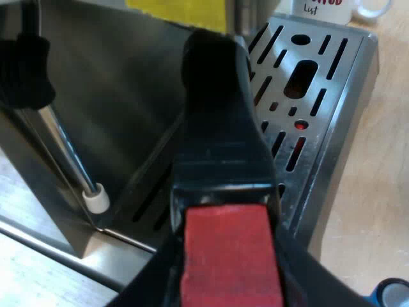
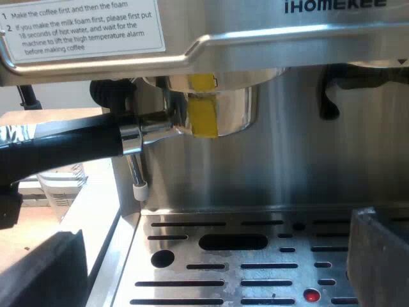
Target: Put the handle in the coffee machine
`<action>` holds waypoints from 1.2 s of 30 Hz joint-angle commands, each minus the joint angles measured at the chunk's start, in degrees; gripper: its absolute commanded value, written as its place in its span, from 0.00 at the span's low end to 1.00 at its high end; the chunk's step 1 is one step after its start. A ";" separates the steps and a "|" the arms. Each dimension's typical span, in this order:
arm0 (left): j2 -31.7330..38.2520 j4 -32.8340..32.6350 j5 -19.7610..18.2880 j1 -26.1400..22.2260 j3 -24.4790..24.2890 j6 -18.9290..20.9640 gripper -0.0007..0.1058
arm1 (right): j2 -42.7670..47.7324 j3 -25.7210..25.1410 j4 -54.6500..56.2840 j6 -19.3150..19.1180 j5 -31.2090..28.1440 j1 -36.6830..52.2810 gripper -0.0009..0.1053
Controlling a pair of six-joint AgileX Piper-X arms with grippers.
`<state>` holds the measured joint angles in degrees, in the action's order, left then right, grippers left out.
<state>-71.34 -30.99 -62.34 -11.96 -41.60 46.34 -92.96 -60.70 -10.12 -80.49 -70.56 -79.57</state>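
The espresso machine (image 2: 275, 160) has the brand iHOMEKEE across its steel front. Beside the name is a white label (image 2: 80, 25) that reads: "1 Make the coffee first and then the foam. 2 If you make the milk foam first, please first put 18 seconds of hot water, and wait for the machine to lift the high temperature alarm before making coffee".

Below the front lies the slotted drip tray (image 2: 255, 256). The right gripper (image 2: 220, 227) hangs over the tray with its fingers (image 2: 377, 256) spread wide and nothing between them. They are well below the holder (image 2: 239, 112).

The holder's metal cup sits up against the underside of the machine's front and has a strip of yellow tape (image 2: 203, 105) on it. Its dark handle (image 1: 223, 128) runs out sideways past the steam wand (image 2: 135, 169).

In the left wrist view the left gripper (image 1: 227, 256) pinches the handle's red end (image 1: 230, 262), with one of its fingers (image 1: 300, 272) on each side.

That view also takes in a white mug (image 1: 339, 9) on the worktop (image 1: 377, 160) past the drip tray. A handwritten word on the mug may read "List".

The right wrist view shows a measuring glass (image 2: 61, 185) just beside the machine. A small red dot (image 2: 311, 295) sits in the tray.
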 commanded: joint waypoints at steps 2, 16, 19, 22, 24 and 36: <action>1.86 5.86 -14.26 0.16 -1.78 2.62 0.01 | 0.12 -0.07 -0.31 -0.72 -0.78 0.24 0.78; 1.86 5.14 -19.79 0.16 -0.47 2.83 0.01 | 0.12 -0.07 -0.31 -0.28 -0.78 0.24 0.78; 1.86 5.59 -18.85 0.16 -0.47 2.70 0.01 | 0.12 -0.07 -0.31 -0.28 -0.78 0.24 0.78; 1.86 6.22 -18.58 0.16 -0.47 2.70 0.01 | 0.12 -0.07 -0.31 -0.28 -0.78 0.24 0.78; 1.86 7.95 -18.42 0.16 -0.47 2.70 0.01 | 0.12 -0.07 -0.31 -0.28 -0.78 0.24 0.78; 1.86 11.62 -19.36 0.16 -0.47 9.30 0.01 | 0.12 -0.07 -0.31 -0.28 -0.78 0.24 0.78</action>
<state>-71.62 -25.62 -65.53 -11.96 -39.86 53.08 -92.96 -60.70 -10.12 -80.49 -70.56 -79.57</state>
